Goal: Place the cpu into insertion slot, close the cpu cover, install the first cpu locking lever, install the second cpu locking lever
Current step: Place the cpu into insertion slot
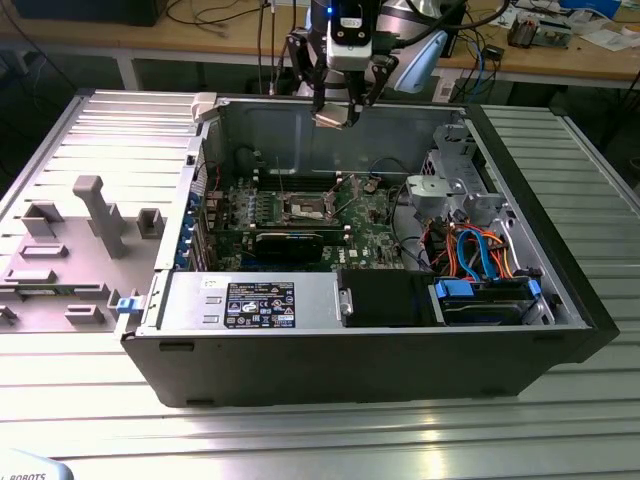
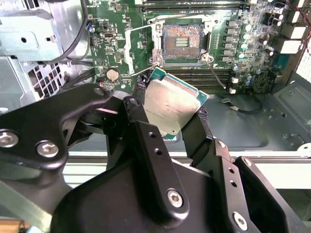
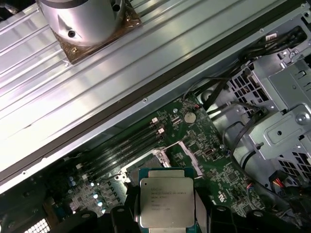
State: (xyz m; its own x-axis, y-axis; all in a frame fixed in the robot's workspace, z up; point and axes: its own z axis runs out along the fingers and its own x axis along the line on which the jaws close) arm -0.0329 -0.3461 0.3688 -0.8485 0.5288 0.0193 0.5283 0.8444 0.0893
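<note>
Right now your black two-finger gripper (image 2: 170,112) pinches the small square cpu with the silver-grey metal top (image 2: 167,99), fingers (image 2: 137,104) pressed on its opposite edges. You hold it in the air at the upper middle of the exterior view, over the open black computer case (image 1: 350,365), well apart from the square, silver-rimmed insertion slot (image 1: 306,208) lying bare on the green motherboard (image 1: 372,215) at that frame's centre.

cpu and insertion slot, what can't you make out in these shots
- cpu edges, second wrist view: two sides are covered by the fingers gripping it.
- insertion slot, first wrist view: its near part is hidden behind the cpu.
- insertion slot, exterior view: contacts too small to check.
</note>
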